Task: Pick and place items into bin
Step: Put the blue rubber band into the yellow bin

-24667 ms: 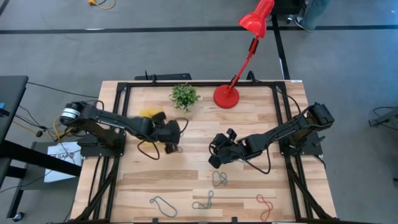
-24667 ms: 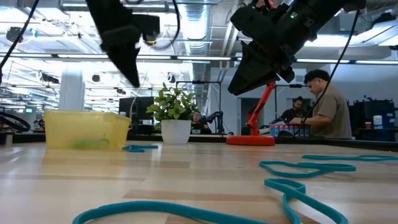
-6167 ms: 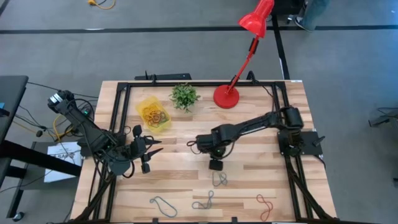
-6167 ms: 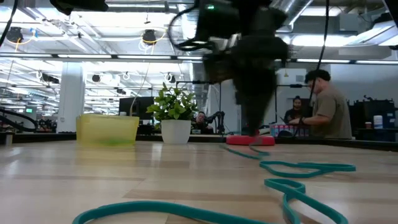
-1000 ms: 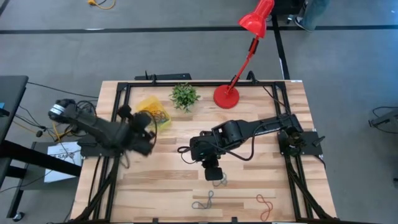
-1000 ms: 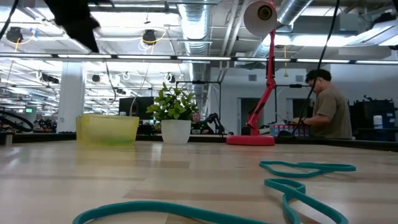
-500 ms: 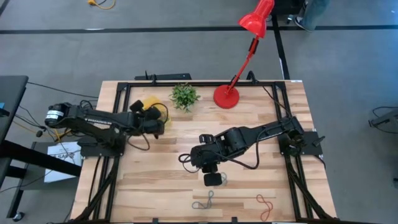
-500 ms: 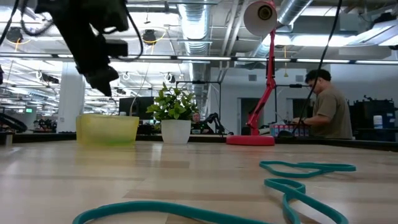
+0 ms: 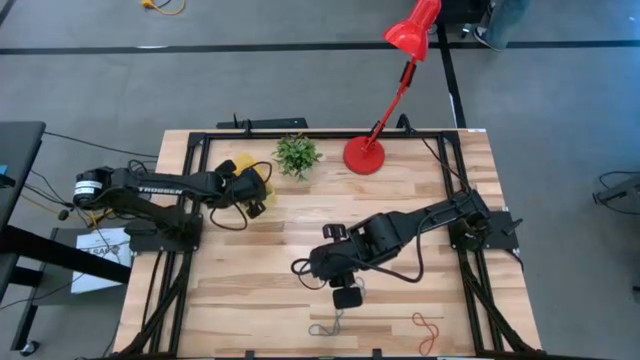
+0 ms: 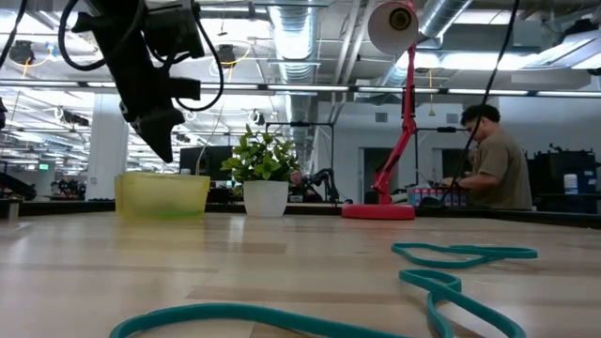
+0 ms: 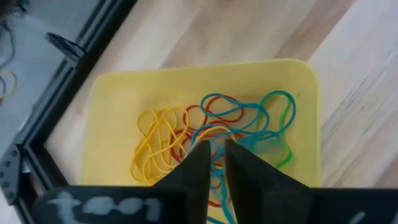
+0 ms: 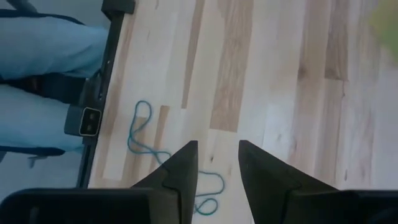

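Spanning pale wood table, grey floor

1. From above, my left gripper covers part of the yellow bin, so I can't see the bands inside from there.
2. In the left wrist view, the fingers hide some of the bands behind them. The near edge of the bin is hidden too.
3. In the right wrist view, the teal band runs behind a finger, so I can't see its whole shape.
4. In the low view, the big teal band up front is cut off at the bottom edge.
5. From above, the red band is too small to see well.
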`<state>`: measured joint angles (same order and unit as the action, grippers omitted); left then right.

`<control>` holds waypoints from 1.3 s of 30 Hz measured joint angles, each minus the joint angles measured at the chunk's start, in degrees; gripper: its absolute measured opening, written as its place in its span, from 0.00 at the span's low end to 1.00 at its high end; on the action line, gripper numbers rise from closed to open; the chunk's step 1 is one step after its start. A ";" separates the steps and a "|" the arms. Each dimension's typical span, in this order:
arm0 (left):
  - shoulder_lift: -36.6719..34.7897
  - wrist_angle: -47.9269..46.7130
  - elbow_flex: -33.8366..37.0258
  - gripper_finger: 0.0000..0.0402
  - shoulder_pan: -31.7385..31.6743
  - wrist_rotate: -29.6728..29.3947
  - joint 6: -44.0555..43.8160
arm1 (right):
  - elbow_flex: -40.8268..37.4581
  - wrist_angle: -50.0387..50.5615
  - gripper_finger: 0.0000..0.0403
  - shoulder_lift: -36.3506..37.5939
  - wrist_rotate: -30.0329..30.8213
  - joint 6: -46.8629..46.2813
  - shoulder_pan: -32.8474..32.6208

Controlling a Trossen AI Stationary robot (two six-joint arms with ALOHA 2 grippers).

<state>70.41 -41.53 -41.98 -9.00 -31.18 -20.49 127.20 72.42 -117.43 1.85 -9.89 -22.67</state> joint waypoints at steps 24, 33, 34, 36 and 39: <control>-18.52 -1.04 -16.02 0.22 24.68 4.94 -0.13 | -4.46 17.39 0.24 3.33 8.58 -2.02 -0.08; -28.08 -0.11 -5.82 0.22 39.82 -10.29 -8.55 | -29.44 4.39 0.24 27.10 15.24 -11.71 -0.13; -28.16 1.10 -3.62 0.22 40.98 -12.30 -10.04 | -34.40 -1.19 0.24 30.28 16.16 -13.32 -0.53; -27.92 5.22 1.08 0.22 42.81 -15.00 -12.41 | -46.09 -15.47 0.24 36.06 16.35 -14.42 -1.38; -26.86 15.79 7.55 0.22 44.17 -16.16 -11.53 | -62.47 -36.21 0.24 40.24 14.54 -14.16 -2.54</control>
<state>43.55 -25.75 -34.43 35.17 -47.34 -32.02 64.73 36.21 -77.18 16.39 -24.05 -25.21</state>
